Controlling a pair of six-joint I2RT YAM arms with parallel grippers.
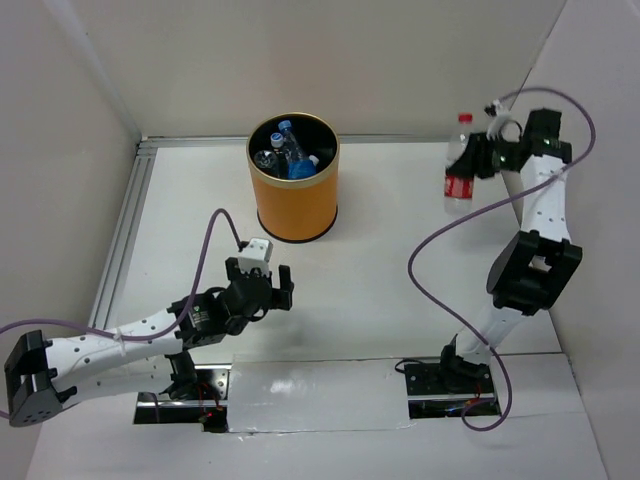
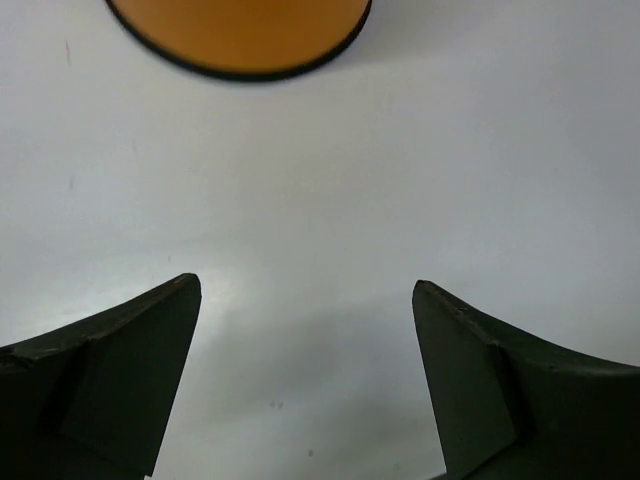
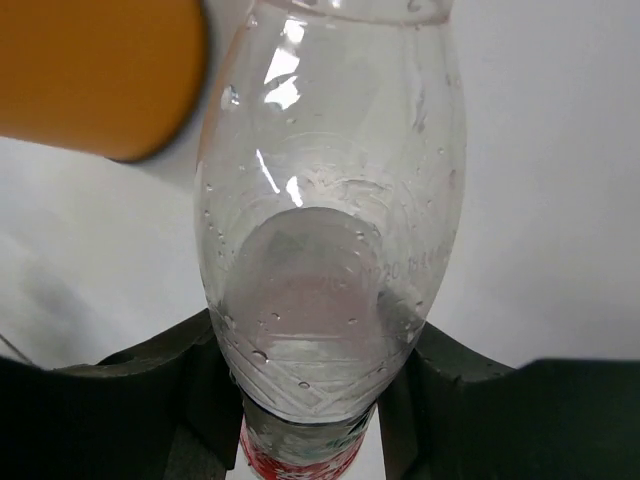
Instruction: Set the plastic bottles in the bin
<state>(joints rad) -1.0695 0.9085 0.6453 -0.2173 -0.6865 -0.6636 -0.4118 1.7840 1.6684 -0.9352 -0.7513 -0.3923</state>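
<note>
The orange bin [image 1: 294,196] stands at the back middle of the table; clear bottles with blue caps and labels [image 1: 289,150] lie inside it. No green bottle shows. My right gripper [image 1: 482,158] is shut on the clear bottle with red cap and label [image 1: 459,166] and holds it upright in the air at the back right, far right of the bin. In the right wrist view the bottle [image 3: 330,230] fills the space between the fingers [image 3: 140,400], with the bin [image 3: 100,75] at upper left. My left gripper [image 1: 262,283] is open and empty, just near of the bin [image 2: 240,35].
White walls close the table on the left, back and right. A metal rail [image 1: 125,225] runs along the left side. A purple cable [image 1: 440,290] loops beside the right arm. Both arm bases [image 1: 445,380] sit at the near edge.
</note>
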